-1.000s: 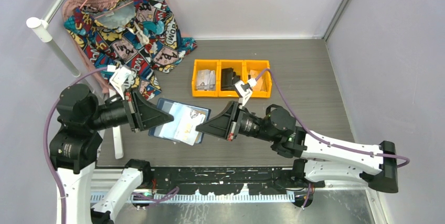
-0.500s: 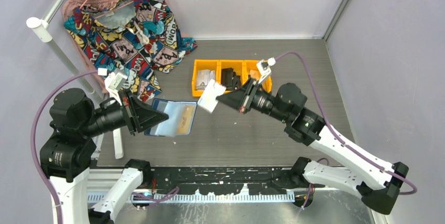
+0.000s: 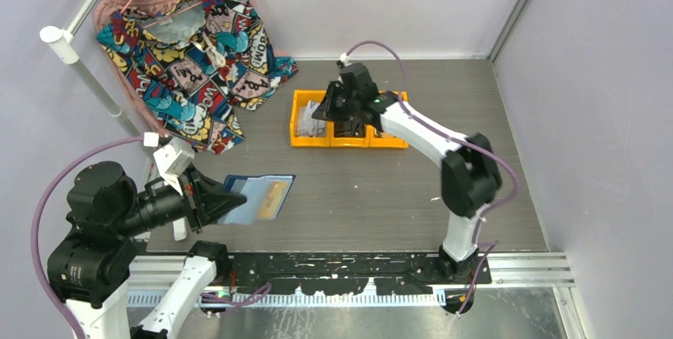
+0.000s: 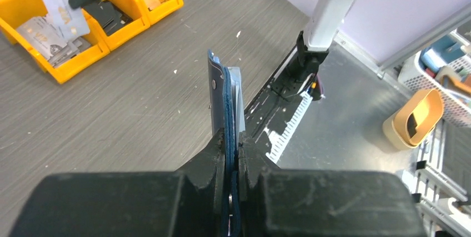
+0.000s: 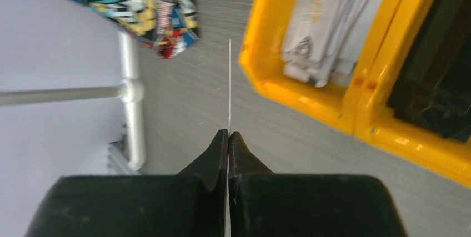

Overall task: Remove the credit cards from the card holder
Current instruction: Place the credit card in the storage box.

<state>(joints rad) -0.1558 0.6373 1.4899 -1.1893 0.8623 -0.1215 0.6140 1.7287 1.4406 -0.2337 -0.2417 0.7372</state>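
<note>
Cards: several; pale card (image 4: pixel 64 9) above three bins (image 3: pixel 350 144), tan card (image 3: pixel 274 194) in card holder (image 3: pixel 255 199).
Left claw (image 4: pixel 232 144): clamped on card holder, held high.
Right claw (image 5: pixel 228 135): stretched over bins, pale card pinched.

Top ext: high, behind arm bases, looking down on whole tabletop (image 3: pixel 381 188). L wrist: close behind own jaws, angled down across tabletop to yellow bins (image 4: pixel 78 66) and R arm (image 4: pixel 333 4). R wrist: close over bins' left end, blurred. Bins shared by all three.

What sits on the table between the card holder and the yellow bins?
Nothing: the top view shows bare tabletop between card holder and yellow bins.
</note>
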